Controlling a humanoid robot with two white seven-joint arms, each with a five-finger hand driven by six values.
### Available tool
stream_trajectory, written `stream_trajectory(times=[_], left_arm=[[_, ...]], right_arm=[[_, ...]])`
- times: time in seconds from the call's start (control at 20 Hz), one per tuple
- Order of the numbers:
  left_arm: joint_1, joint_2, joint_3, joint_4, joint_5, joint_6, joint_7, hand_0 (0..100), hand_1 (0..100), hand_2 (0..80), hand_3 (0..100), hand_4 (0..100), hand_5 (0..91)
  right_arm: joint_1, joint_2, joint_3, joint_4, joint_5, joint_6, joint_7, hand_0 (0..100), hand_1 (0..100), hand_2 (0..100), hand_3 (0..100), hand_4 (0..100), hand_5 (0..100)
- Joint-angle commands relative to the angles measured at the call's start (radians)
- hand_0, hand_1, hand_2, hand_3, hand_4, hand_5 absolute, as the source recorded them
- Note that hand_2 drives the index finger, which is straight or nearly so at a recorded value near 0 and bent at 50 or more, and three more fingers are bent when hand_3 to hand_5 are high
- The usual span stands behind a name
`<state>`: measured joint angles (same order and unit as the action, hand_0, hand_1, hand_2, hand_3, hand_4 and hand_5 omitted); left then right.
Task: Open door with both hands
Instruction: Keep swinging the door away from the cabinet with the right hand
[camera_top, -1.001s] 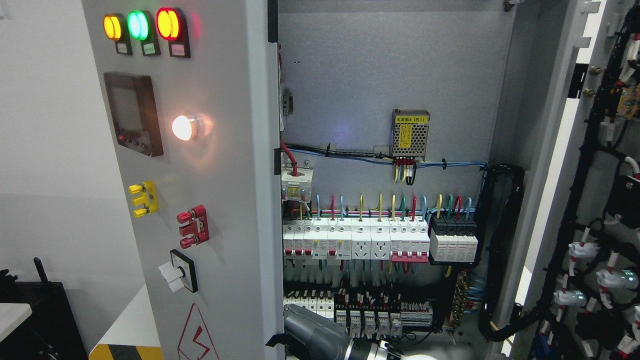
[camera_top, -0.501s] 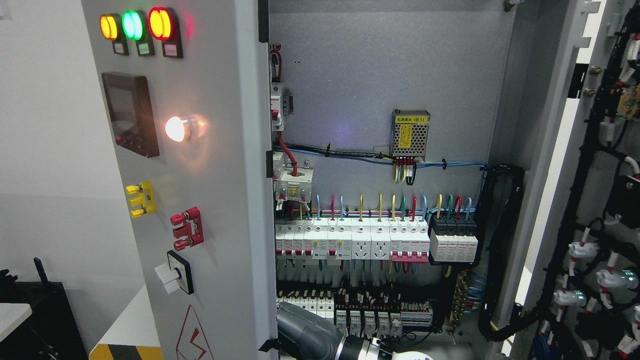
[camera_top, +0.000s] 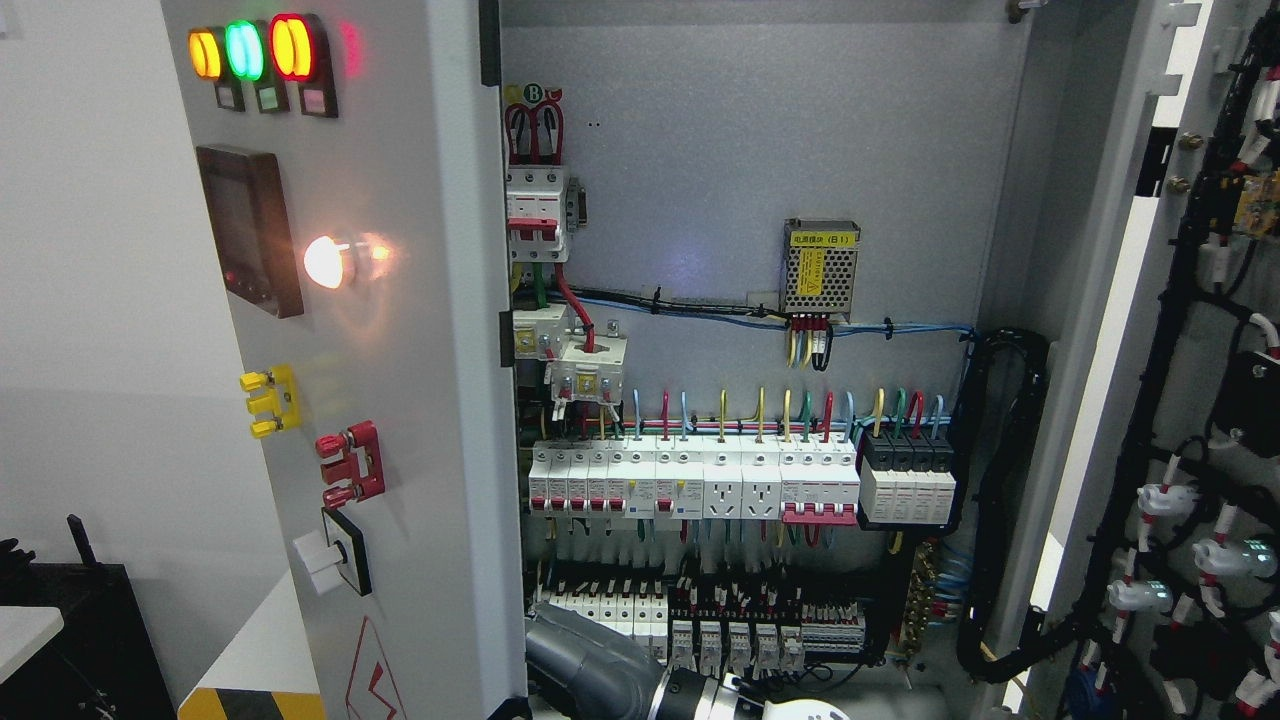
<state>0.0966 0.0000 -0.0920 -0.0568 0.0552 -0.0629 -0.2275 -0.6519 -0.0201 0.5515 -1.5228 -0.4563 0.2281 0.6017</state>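
Note:
The grey left door (camera_top: 410, 420) of the electrical cabinet stands part open, its free edge (camera_top: 475, 300) left of the picture's middle. It carries three coloured lamps (camera_top: 245, 50), a dark display (camera_top: 250, 230), a lit white lamp (camera_top: 325, 262) and a rotary switch (camera_top: 335, 550). My right forearm (camera_top: 590, 668), grey with a white shell behind it, comes up from the bottom edge and reaches left to the door's lower inner edge. The door and the frame edge hide the hand. The right door (camera_top: 1190, 420) is swung wide open, showing its wired inner side.
Inside the cabinet are a row of white breakers (camera_top: 700, 480), a perforated power supply (camera_top: 820, 265) and a thick black cable loop (camera_top: 1000, 500). A black case (camera_top: 90, 630) and a white surface (camera_top: 255, 640) stand at the lower left.
The left door has swung further left, uncovering more breakers at the cabinet's upper left. My right forearm has moved left along with the door's edge.

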Motion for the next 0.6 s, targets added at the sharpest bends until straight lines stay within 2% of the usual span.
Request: stream_trajectory(times=[0.0, 0.55], left_arm=[[0.000, -0.026, 0.000, 0.000, 0.000, 0.005, 0.000, 12, 39, 0.0, 0, 0, 0.0], [0.000, -0.026, 0.000, 0.000, 0.000, 0.005, 0.000, 12, 39, 0.0, 0, 0, 0.0]], right_arm=[[-0.002, -0.014, 0.031, -0.016, -0.024, -0.001, 0.001, 61, 0, 30, 53, 46, 44], [0.011, -0.014, 0.042, -0.053, -0.024, -0.001, -0.003, 61, 0, 27, 50, 42, 41]])
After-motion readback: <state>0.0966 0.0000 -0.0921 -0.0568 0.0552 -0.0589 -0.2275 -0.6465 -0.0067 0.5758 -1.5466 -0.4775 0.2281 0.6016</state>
